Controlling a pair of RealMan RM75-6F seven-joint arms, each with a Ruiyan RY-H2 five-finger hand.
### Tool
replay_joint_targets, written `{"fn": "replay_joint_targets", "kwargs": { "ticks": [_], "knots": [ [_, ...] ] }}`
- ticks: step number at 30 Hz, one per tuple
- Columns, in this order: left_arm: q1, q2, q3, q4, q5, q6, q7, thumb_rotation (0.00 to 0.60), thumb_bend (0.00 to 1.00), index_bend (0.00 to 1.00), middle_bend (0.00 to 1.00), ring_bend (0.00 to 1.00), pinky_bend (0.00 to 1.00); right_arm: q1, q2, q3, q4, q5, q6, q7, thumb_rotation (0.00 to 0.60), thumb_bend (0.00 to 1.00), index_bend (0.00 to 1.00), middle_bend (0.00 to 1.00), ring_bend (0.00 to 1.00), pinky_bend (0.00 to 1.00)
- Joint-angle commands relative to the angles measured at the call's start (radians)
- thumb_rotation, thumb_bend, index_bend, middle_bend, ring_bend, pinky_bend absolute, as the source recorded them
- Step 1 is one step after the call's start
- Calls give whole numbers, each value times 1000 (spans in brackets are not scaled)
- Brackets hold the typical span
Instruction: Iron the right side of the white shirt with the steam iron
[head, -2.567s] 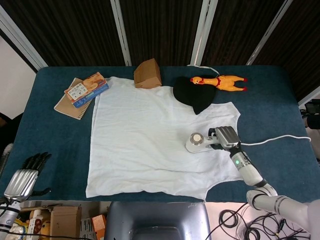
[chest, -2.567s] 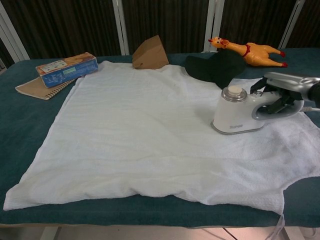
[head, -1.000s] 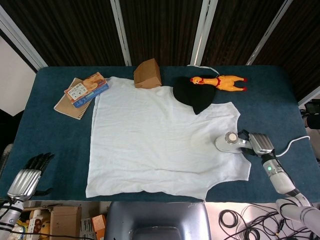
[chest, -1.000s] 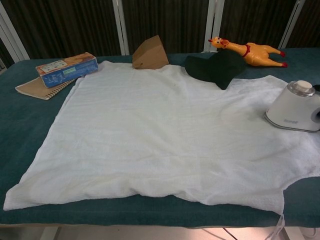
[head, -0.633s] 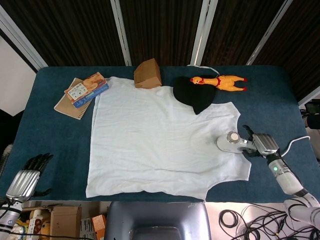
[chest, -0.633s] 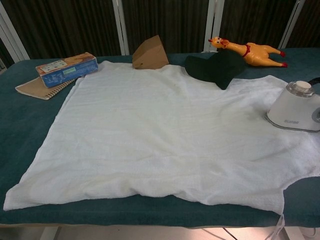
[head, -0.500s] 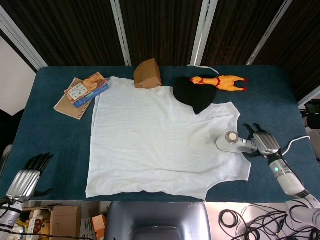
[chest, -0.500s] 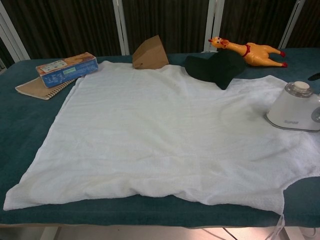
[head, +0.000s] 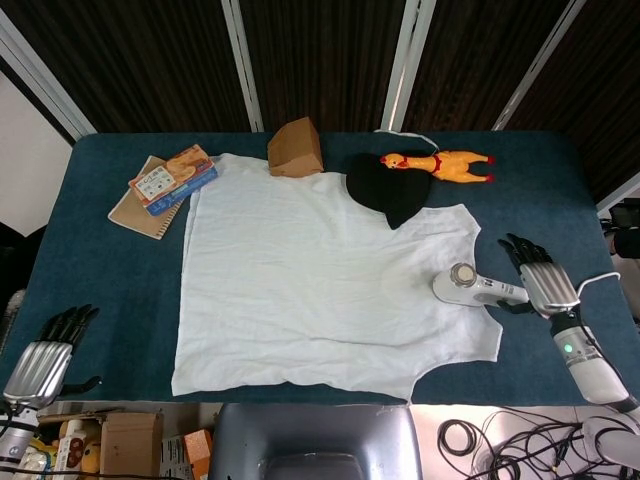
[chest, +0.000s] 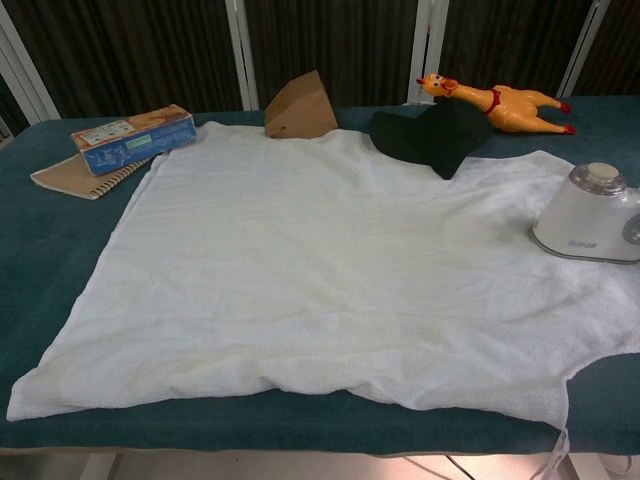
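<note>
The white shirt (head: 320, 280) (chest: 330, 270) lies spread flat across the blue table. The white steam iron (head: 476, 289) (chest: 590, 215) stands on the shirt's right edge, its handle pointing right. My right hand (head: 545, 283) hovers just right of the iron's handle with fingers spread, holding nothing; it does not show in the chest view. My left hand (head: 42, 358) hangs off the table's front left corner, fingers straight and empty.
A black cap (head: 390, 190) overlaps the shirt's top right. A rubber chicken (head: 440, 163), a brown cardboard wedge (head: 295, 148) and a blue box on a notebook (head: 172, 178) lie along the back. The iron's white cord (head: 598, 282) trails right.
My right hand slid the iron rightward to the shirt's right edge, then let go of the handle and drew back with fingers spread. The left hand barely moved.
</note>
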Motion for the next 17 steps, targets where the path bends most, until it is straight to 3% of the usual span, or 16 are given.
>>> {"fn": "replay_joint_targets", "kwargs": {
  "ticks": [1,3,6,12,17],
  "knots": [
    [58,-15,-15,-28,-10,103,67,600,49,72,56,0,96,-126,117,-44,-199,-67,209,-157,600,94,0,0,0,82],
    [92,-52,-20,-21,-5,171,107,600,49,72,56,0,96,-190,168,-71,-311,-60,279,-268,600,94,0,0,0,82],
    [126,-101,-17,-4,6,226,136,600,49,72,55,0,96,-271,168,-88,-381,-71,402,-366,600,95,0,0,0,77],
    [148,-145,-21,47,35,277,189,600,49,72,55,0,96,-355,130,-84,-366,-86,527,-368,600,95,0,0,0,33],
    [150,-130,-13,49,56,275,142,600,49,72,55,0,96,-362,123,-68,-363,-65,508,-363,600,95,0,0,0,29]
  ]
}}
